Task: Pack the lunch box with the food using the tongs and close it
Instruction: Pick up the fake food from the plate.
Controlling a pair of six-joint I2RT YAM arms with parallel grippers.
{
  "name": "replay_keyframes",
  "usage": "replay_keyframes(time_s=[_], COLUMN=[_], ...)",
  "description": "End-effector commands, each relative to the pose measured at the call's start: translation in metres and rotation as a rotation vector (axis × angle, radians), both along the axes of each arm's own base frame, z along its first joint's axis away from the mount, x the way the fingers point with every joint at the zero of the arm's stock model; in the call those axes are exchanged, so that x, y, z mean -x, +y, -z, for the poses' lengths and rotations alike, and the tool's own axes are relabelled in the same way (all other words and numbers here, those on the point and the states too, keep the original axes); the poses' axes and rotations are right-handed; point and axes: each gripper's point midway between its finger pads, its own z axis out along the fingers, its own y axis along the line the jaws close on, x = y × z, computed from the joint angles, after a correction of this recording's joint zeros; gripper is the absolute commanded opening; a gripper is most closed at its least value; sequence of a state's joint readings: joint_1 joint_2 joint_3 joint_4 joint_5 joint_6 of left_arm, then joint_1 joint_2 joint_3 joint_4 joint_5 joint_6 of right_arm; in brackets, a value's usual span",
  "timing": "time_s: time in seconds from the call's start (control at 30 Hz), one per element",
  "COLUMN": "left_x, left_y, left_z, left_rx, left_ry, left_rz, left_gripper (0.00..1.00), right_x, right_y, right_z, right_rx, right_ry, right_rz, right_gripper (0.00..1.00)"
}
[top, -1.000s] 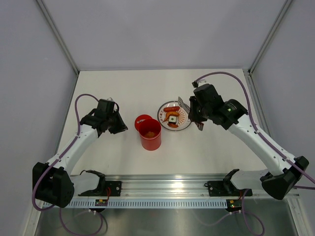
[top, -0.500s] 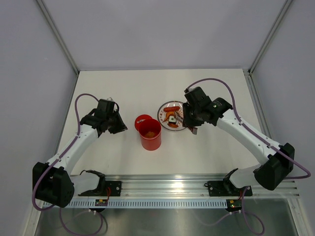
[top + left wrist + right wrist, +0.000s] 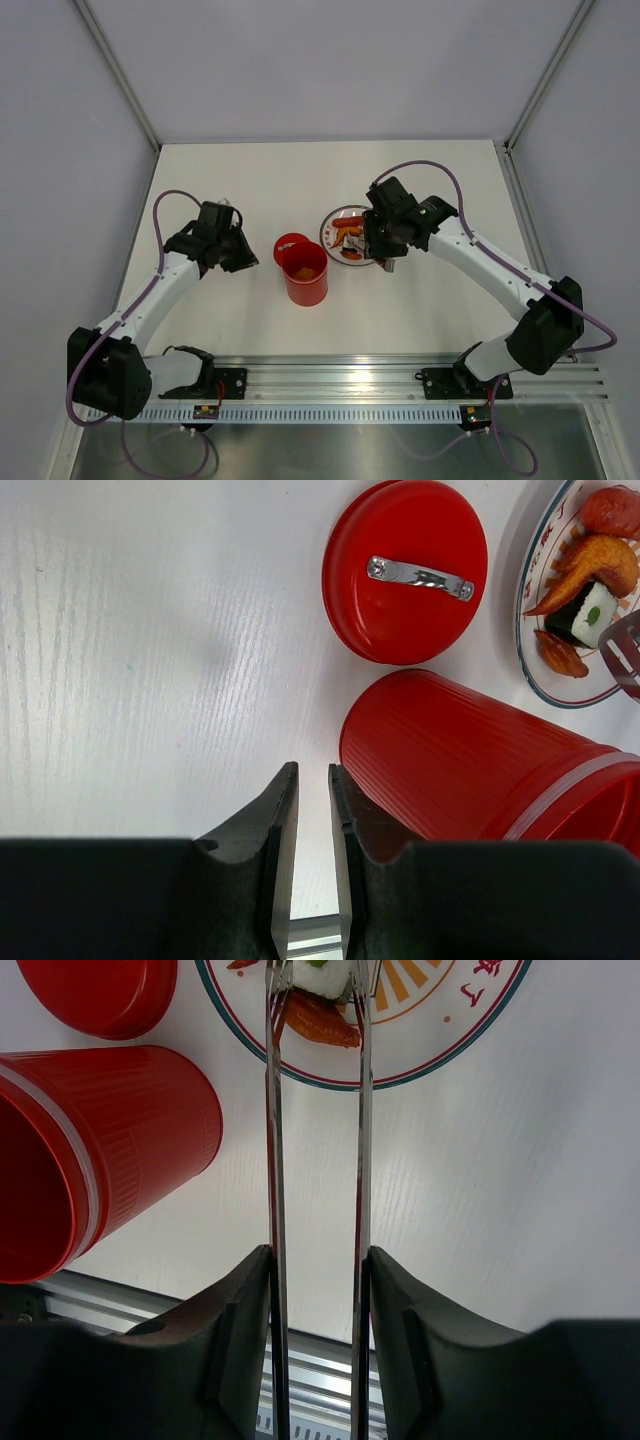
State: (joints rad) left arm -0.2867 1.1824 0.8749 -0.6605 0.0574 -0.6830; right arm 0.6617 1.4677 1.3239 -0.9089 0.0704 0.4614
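Note:
The red lunch box stands upright between the arms, an orange fried piece inside it. Its lid lies flat just behind it. Food lies on the white plate: a red sausage, fried bits and a black-and-white roll. My right gripper holds the tongs with its jaws part open, whose spread tips straddle the roll above a fried piece. My left gripper hovers left of the lunch box, jaws a narrow gap apart, holding nothing.
A metal rail runs along the table's near edge by the arm bases. Grey walls with metal posts enclose the table on three sides.
My right arm has swung left and down over the plate. The tongs' arms have spread apart around the roll. The left arm has not moved.

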Motion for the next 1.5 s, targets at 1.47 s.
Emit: replay_keyframes(time_s=[1.47], left_x=[-0.010], left_y=[-0.004], left_z=[0.002], left_rx=[0.006], left_ry=[-0.020], left_rz=[0.021], left_gripper=[0.21], right_x=[-0.026], right_y=[0.018], right_z=[0.016], right_rx=[0.031], right_ry=[-0.022], right_rz=[0.009], right_gripper=[0.54])
